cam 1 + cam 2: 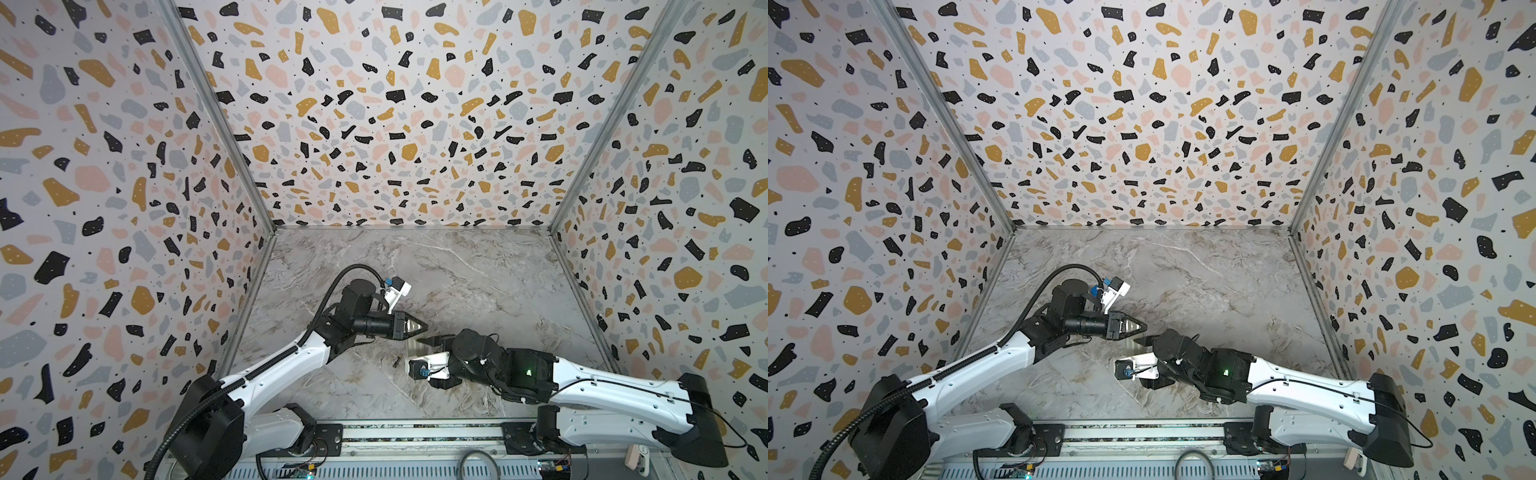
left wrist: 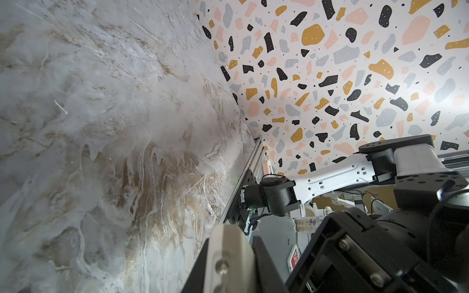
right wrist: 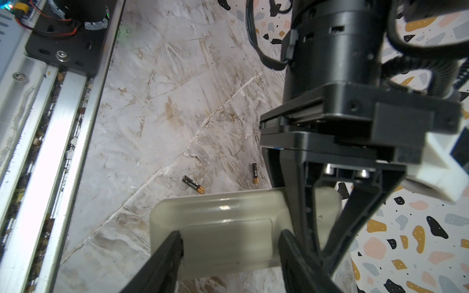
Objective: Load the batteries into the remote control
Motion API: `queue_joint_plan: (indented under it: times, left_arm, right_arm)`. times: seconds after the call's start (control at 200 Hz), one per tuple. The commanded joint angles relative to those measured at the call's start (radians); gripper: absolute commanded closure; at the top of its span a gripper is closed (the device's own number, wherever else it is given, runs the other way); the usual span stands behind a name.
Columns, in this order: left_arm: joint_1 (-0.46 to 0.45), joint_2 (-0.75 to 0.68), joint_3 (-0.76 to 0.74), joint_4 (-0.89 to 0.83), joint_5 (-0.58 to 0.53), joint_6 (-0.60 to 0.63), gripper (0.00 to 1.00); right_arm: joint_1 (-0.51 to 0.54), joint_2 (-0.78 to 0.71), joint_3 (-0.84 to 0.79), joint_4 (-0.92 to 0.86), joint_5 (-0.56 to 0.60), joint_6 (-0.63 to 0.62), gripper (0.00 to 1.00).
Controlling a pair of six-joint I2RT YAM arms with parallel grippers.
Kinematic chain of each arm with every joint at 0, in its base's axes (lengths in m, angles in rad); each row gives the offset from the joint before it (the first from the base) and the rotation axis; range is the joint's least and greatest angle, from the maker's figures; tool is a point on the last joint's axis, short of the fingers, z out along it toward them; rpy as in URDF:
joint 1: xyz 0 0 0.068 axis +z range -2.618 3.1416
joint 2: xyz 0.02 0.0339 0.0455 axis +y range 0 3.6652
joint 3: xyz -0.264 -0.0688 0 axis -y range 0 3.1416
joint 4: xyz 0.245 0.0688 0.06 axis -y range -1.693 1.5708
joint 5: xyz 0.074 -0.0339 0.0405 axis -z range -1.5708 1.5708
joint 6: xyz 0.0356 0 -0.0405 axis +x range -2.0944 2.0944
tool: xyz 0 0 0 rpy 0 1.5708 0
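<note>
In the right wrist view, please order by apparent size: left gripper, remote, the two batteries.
1. left gripper, though nearness may enlarge it.
2. remote.
3. Both batteries look alike; no ranking.

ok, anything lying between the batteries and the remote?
Nothing visible: one battery and the other battery lie on bare table near the remote control. The shut left gripper sits at the remote's end, though, and I can't tell if the bay is open.
</note>
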Motion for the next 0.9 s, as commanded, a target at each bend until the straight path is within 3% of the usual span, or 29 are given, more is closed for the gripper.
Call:
queue_joint_plan:
  times: [0.0,0.526,0.896]
  left_arm:
    - [0.005,-0.011,-0.015,0.049,0.032,-0.015,1.0]
    - [0.005,-0.013,-0.018,0.044,0.05,-0.011,1.0]
    - [0.005,-0.009,-0.022,0.047,0.066,-0.035,1.0]
  right_arm:
    - [0.008,0.01,0.008,-0.012,0.01,-0.008,0.35]
    - [0.015,0.05,-0.002,-0.041,0.109,-0.055,0.35]
    - [0.032,0.039,-0.049,0.053,0.22,-0.109,0.35]
